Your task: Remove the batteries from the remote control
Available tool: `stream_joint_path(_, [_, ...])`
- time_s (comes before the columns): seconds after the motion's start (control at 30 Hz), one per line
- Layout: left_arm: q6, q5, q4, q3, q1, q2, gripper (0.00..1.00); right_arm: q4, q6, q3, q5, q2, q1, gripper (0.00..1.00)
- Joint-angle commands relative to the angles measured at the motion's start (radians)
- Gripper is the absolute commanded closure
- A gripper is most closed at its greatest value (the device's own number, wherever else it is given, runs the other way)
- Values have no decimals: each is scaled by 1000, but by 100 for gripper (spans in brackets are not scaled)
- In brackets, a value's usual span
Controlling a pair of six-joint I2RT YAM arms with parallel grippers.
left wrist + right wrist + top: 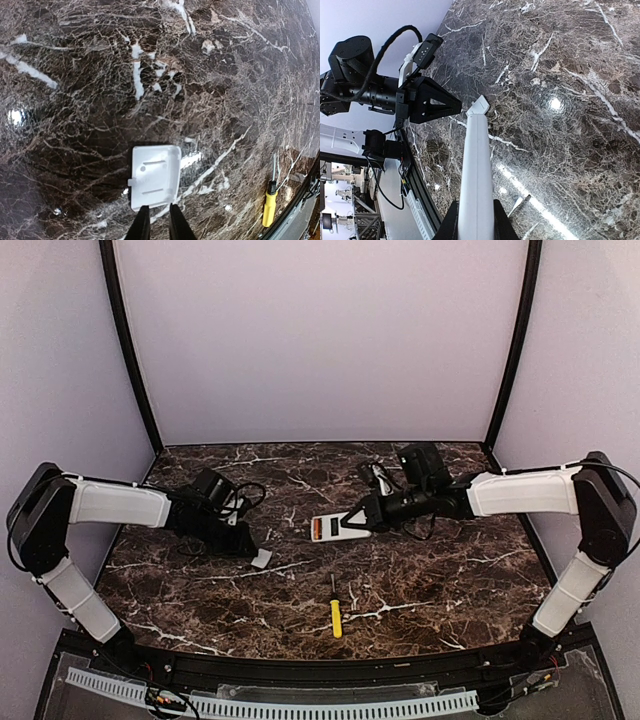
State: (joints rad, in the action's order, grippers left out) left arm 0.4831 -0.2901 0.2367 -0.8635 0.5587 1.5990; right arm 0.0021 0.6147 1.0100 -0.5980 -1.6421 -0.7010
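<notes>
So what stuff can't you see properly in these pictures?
The batteries: in the top view the remote control is too small to show them. In the right wrist view it is edge-on, so its faces are hidden.
The left gripper: the bottom edge of the left wrist view cuts off all but the tips of the jaws, though they are clearly open.
The screwdriver tip: too thin to make out in any view.

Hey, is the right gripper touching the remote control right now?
Touching. The right wrist view shows the remote control clamped between the jaws of the right gripper, both pressed against its sides with no gap.
</notes>
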Motion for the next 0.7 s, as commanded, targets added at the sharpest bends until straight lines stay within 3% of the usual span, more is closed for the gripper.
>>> stream_joint_path(0.0, [12, 17, -11, 9, -5, 27, 82, 101, 50, -42, -29, 25, 6, 100])
stream_joint_path(0.37, [-26, -6, -45, 12, -5, -58, 48, 137, 51, -76, -105, 18, 9, 100])
stream_joint_path(0.67, [-93, -68, -88, 52, -5, -141, 34, 50, 2, -2, -287, -101, 44, 100])
